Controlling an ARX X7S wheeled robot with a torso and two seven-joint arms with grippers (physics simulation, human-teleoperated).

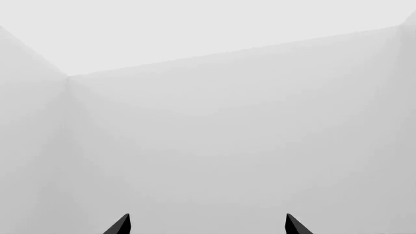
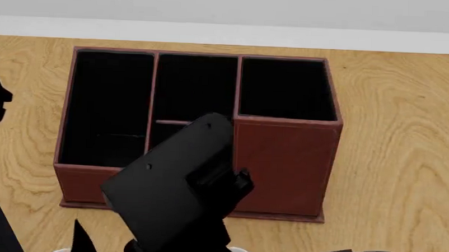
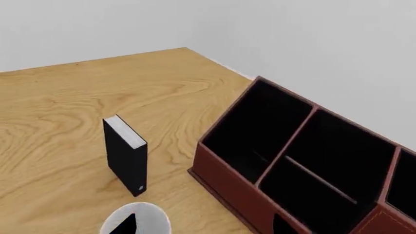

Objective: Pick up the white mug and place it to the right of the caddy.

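The right hand (image 3: 204, 225) hangs with its fingers apart, high up and off to one side of the white mug (image 3: 136, 219). The mug sits near the caddy (image 2: 283, 161), in front. Move across to line up with it, then go down and squeeze gently.

Bare table (image 2: 402, 166) right of the caddy (image 2: 283, 161) lies open.

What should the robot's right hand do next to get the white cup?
Probably move sideways to line up with the mug, then lower. In the right wrist view the white mug sits at the bottom left, not between the fingers, with one fingertip over its opening and nothing gripped yet. The caddy stands close beside it.
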